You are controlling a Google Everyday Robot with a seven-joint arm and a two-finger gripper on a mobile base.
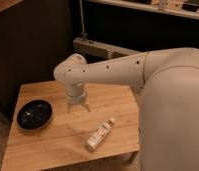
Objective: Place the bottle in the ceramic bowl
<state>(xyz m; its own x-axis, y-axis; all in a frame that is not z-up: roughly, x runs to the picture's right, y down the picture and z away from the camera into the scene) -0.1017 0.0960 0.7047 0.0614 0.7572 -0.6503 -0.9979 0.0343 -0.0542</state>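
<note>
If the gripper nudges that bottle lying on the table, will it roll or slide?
It would probably roll: the bottle lies on its side, slim and round, near the front edge of the table. It looks small, so it is likely light and rigid. The gripper hangs open between it and the ceramic bowl.

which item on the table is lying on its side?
The whitish bottle, flat near the front edge; the black bowl sits upright. Tool hovers between them.

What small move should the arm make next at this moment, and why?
Probably shift the pincer down and across toward the bottle, which lies untouched on the table. The pincer hangs open and empty above the wood, between the bottle and the ceramic bowl.
</note>
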